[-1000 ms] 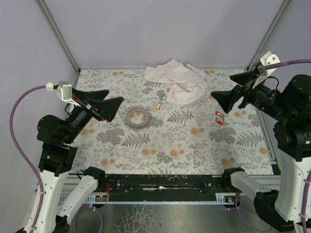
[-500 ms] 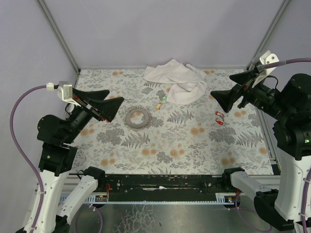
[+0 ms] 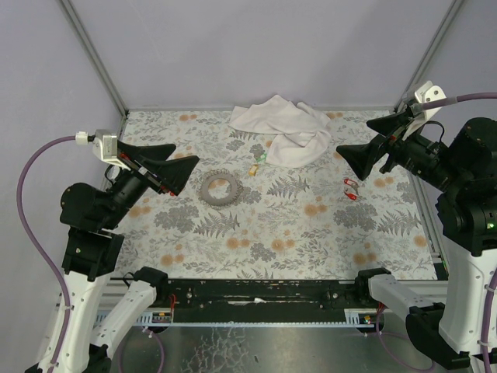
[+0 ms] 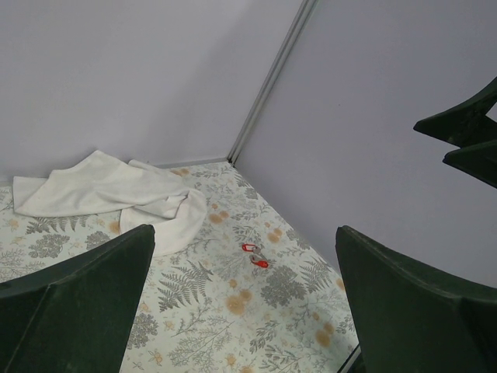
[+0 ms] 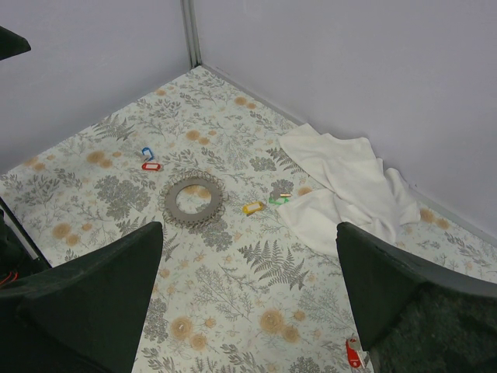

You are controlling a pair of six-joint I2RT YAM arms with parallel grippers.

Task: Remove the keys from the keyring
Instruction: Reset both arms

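Floral-print counter (image 3: 311, 249), grey walls, white cloth (image 3: 283, 128) bunched at far edge. The keyring (image 3: 218, 189) lies mid-left. Keys look apart from it: yellow + green pair (image 3: 258, 160) just beside cloth, red pair (image 3: 350, 189) well to the right, blue + red pair (image 5: 146, 160) left of the coil. Both left gripper (image 3: 180, 159) & right gripper (image 3: 356, 144) hover spread wide, holding nothing.

Risks, IMO: tiny flat keys skid under big fingers; a pinch near the cloth snags fabric; a nudge drags the coil.

The keyring is coiled into a flat round loop, so no real long axis. The yellow + green pair runs diagonally, near-left to far-right.
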